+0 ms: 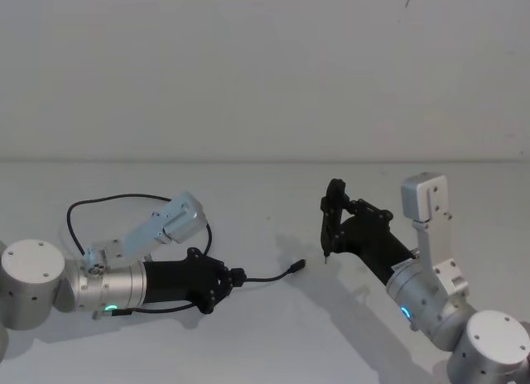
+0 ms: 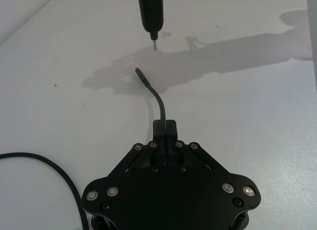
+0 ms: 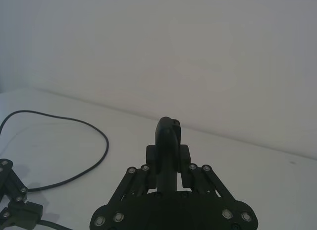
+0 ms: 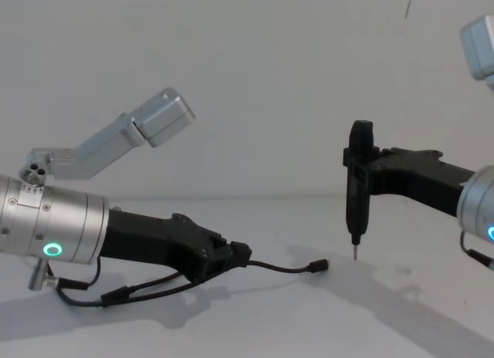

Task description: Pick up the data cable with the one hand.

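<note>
Head view: one data cable (image 1: 267,278) lies curled on the white table (image 1: 273,343), with one end clamped in the left gripper (image 1: 238,277). Left wrist view: both fingers (image 2: 172,129) are closed on it, with one plug free ahead. Chest view: the right gripper (image 4: 369,167) clasps one pin-tipped tool (image 4: 356,211), upright near that plug.

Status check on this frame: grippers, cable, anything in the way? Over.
Left gripper shut on data cable near plug end. Right gripper shut on pin-tipped tool, tip hanging near plug. Nothing else blocking.

Obstacle: pin-tipped tool (image 2: 151,12) near data cable (image 2: 159,102) tip; table (image 2: 257,116) either side probably open.
</note>
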